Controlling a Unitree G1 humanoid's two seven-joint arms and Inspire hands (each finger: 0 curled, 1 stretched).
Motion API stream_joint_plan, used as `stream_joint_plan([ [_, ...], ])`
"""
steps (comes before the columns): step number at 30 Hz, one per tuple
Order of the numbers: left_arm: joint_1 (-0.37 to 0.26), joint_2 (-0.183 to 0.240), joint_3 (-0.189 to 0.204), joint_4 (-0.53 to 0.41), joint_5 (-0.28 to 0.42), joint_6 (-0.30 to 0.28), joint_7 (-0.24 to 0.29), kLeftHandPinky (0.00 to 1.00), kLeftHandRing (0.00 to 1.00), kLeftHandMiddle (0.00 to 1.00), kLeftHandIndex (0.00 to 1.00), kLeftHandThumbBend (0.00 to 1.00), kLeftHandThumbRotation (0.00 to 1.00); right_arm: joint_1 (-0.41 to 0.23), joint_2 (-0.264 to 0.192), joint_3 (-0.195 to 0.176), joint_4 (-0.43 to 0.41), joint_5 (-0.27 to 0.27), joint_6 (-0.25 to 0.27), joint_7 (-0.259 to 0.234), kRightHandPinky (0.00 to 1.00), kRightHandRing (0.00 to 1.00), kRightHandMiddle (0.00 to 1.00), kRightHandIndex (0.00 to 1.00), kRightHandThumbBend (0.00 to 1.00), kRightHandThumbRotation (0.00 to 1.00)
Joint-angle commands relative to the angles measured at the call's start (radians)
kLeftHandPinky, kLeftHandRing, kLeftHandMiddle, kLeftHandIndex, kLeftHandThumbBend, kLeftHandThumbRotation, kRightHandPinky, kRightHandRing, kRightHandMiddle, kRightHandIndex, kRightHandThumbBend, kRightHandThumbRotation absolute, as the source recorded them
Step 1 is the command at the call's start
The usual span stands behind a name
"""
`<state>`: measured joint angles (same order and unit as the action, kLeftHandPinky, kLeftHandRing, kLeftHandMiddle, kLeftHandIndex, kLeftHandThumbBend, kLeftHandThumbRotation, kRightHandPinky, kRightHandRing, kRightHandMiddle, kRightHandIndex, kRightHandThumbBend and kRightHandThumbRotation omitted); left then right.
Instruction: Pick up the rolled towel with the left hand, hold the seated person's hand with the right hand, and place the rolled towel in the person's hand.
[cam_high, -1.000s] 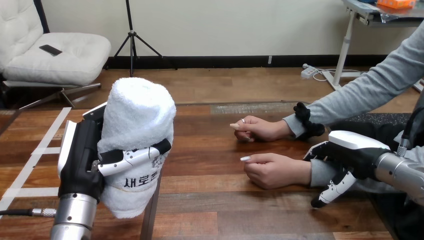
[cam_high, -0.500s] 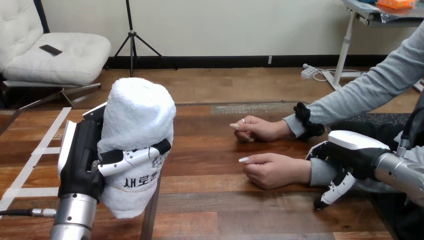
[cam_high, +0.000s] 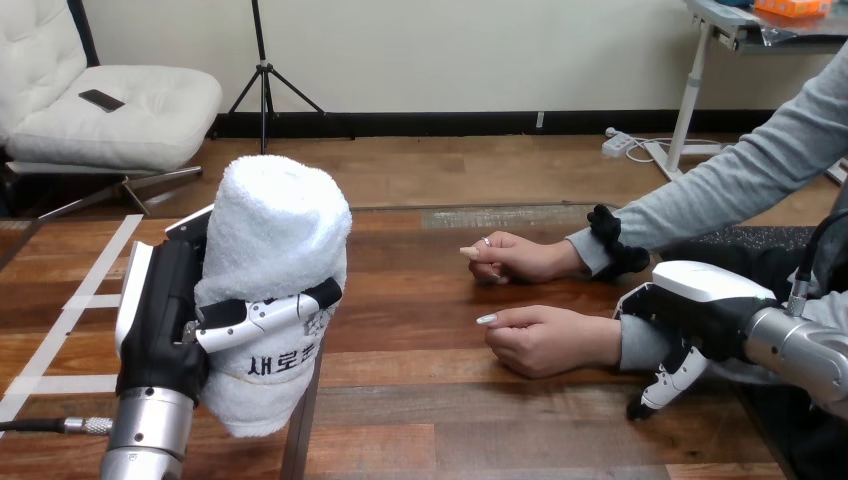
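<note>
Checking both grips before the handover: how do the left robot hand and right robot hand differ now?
The left robot hand is curled round the upright rolled towel; the right robot hand has no towel. The left robot hand is apart from the person; the right robot hand sits at the wrist of the person's nearer hand, grip unclear. Both are black with white shells.

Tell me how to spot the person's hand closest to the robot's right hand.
At the wooden table, right side, two grey-sleeved arms reach in. Take the person's hand lower in the view, the robot's right hand at its wrist. The other hand lies farther up, away from the robot.
</note>
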<state>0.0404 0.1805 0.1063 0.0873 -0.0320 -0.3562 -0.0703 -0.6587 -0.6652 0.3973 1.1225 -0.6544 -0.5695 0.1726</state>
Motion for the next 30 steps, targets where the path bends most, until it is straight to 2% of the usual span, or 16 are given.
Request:
stream_joint_plan([
  [1,-0.040,0.002,0.015,-0.036,-0.008,-0.037,-0.001,0.30,0.34,0.39,0.39,0.60,0.00,-0.076,0.030,0.024,0.003,-0.020,0.000,-0.033,0.53,0.59,0.63,0.63,0.98,0.17],
  [6,-0.039,0.001,0.014,-0.034,-0.010,-0.042,-0.003,0.30,0.34,0.39,0.39,0.60,0.00,-0.075,0.036,0.025,0.009,-0.021,-0.008,-0.050,0.51,0.57,0.61,0.62,0.97,0.16],
  [14,-0.033,-0.003,0.014,-0.041,-0.009,-0.042,0.000,0.30,0.34,0.39,0.39,0.60,0.00,-0.068,0.043,0.028,0.017,-0.015,-0.041,-0.106,0.43,0.49,0.54,0.55,0.94,0.11],
  [19,-0.029,-0.005,0.013,-0.044,-0.011,-0.038,0.000,0.30,0.34,0.39,0.39,0.61,0.00,-0.068,0.050,0.028,0.024,-0.010,-0.036,-0.118,0.40,0.45,0.50,0.51,0.91,0.08],
  [25,-0.021,-0.005,0.009,-0.040,-0.010,-0.050,-0.005,0.30,0.34,0.39,0.39,0.60,0.00,-0.062,0.054,0.026,0.029,-0.009,-0.057,-0.161,0.31,0.36,0.42,0.43,0.76,0.12],
  [30,-0.018,-0.007,0.008,-0.037,-0.009,-0.053,-0.004,0.30,0.34,0.39,0.39,0.61,0.00,-0.063,0.055,0.024,0.033,-0.004,-0.058,-0.160,0.29,0.33,0.40,0.40,0.68,0.16],
])
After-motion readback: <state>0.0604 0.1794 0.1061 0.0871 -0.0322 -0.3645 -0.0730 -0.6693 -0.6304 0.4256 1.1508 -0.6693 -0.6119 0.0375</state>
